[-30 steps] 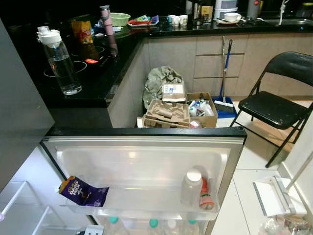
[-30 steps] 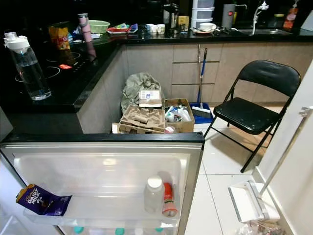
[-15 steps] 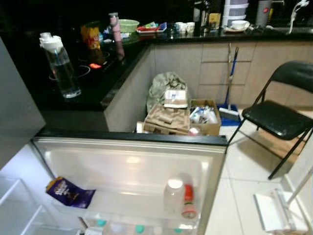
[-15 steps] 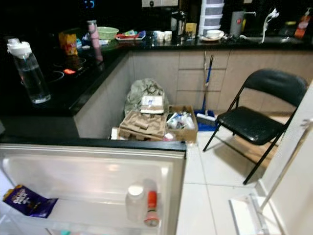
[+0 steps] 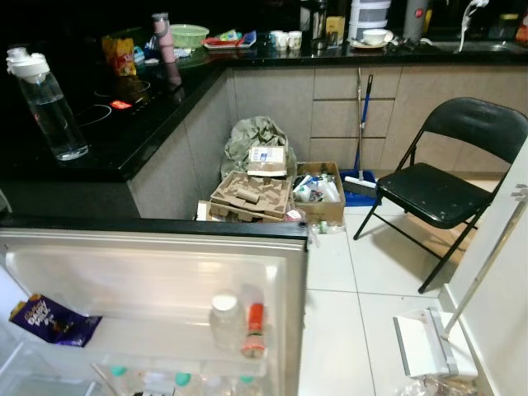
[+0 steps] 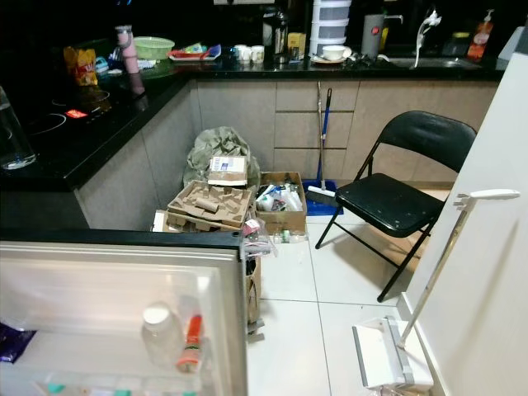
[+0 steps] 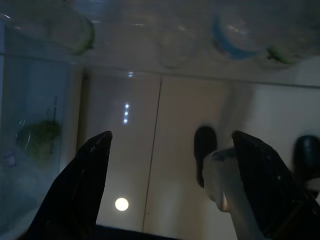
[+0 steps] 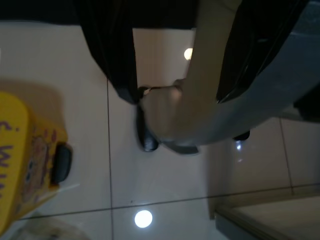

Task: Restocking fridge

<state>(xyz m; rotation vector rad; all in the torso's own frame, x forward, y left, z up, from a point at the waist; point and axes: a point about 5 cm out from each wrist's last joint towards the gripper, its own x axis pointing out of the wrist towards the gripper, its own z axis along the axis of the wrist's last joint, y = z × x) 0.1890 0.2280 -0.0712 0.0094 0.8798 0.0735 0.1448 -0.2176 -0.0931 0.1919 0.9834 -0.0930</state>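
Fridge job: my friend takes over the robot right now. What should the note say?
Left end effector: open, empty, over the floor.
Right end effector: low over the floor tiles, grip unclear; a yellow pack is beside it.
Fridge door: open. Its shelf holds a purple pack, a white bottle and a red bottle.
Water bottle: on the counter.
Left to do: probably pick the next item, shelve it, then close the door.

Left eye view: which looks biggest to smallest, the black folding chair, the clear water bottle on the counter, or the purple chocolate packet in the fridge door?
1. Folding chair, clearly largest.
2. Water bottle.
3. Chocolate packet, close to the bottle in apparent size; it sits nearer the camera, so true sizes are unsure.
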